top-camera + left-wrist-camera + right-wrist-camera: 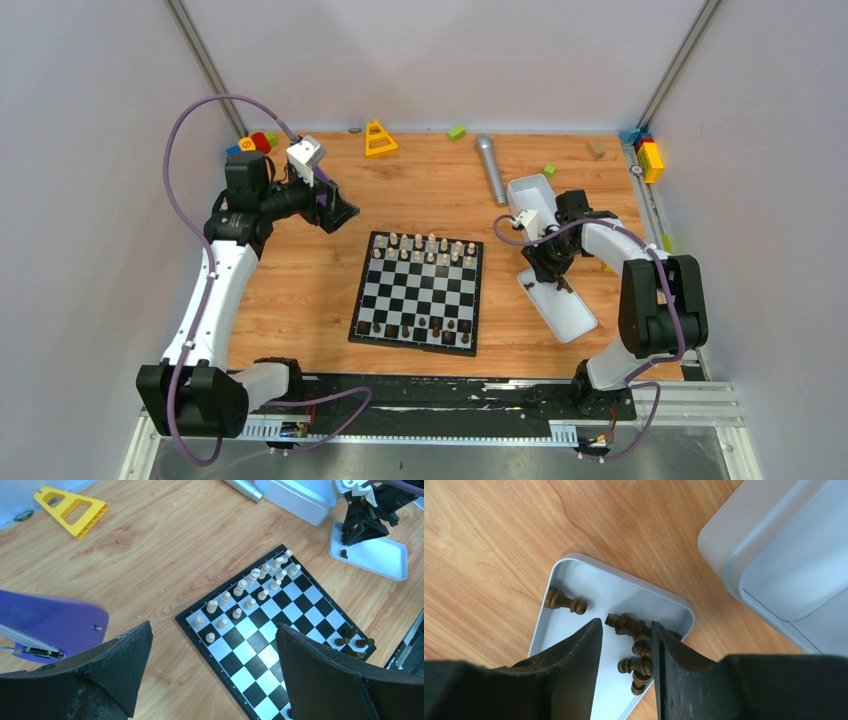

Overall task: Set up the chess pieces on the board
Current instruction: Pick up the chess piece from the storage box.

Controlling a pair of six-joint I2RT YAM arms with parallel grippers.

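The right gripper [625, 625], slightly apart, is hovering over brown pieces [566, 603] in the tray [589, 582] at the board's [415, 290] 3 o'clock, while the left gripper [214, 626] is hanging spread wide.

left gripper [212, 627] high, fingers [117, 667] wide; right gripper [625, 625] low, fingers narrowly apart.

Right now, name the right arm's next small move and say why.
Probably lower slightly and close on the dark piece lying between its open jaws. They hover over the white tray, where several dark pieces lie, and the dark rows on the board show gaps.
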